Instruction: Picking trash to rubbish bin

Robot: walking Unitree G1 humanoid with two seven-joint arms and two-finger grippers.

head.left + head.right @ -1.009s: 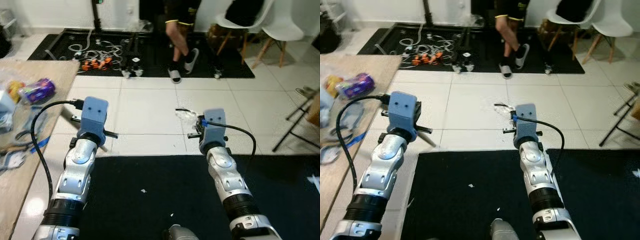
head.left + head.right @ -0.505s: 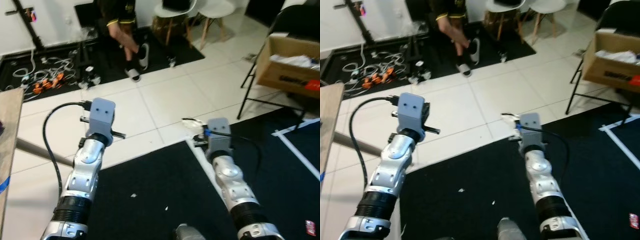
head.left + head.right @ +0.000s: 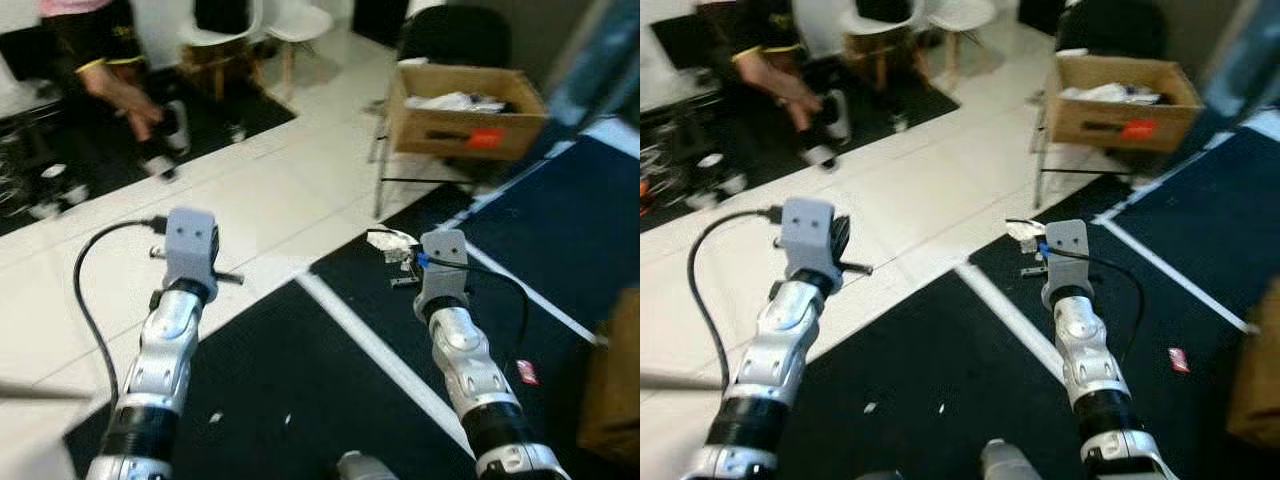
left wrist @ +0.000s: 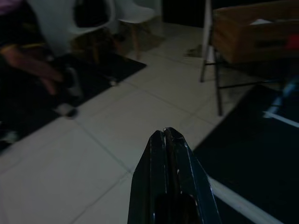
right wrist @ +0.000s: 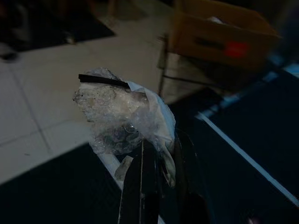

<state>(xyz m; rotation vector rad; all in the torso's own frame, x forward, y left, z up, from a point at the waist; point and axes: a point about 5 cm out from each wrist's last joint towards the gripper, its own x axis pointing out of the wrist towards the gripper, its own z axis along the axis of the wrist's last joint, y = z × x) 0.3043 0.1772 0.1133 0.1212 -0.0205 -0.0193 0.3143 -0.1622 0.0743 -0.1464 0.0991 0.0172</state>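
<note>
A crumpled wad of clear plastic trash [image 5: 125, 120] with a dark strip on top is pinched in my right gripper [image 5: 156, 154], which is shut on it. The same wad [image 3: 393, 241] is held in front of my right arm, above the black mat. My left gripper [image 4: 164, 135] is shut with nothing in it and points over the white tiles. A brown cardboard box [image 3: 462, 108] holding white paper stands ahead on the right, on a dark folding chair.
A person [image 3: 112, 75] is at the far left near white chairs [image 3: 255, 25]. Black mats [image 3: 300, 390] with a white line lie under my arms. A small red scrap [image 3: 526, 372] lies on the right mat. A brown object [image 3: 615, 380] stands at the right edge.
The camera has swung right: the table and cables have left the picture, and the cardboard box has come nearer the middle. The right gripper still holds the wad.
</note>
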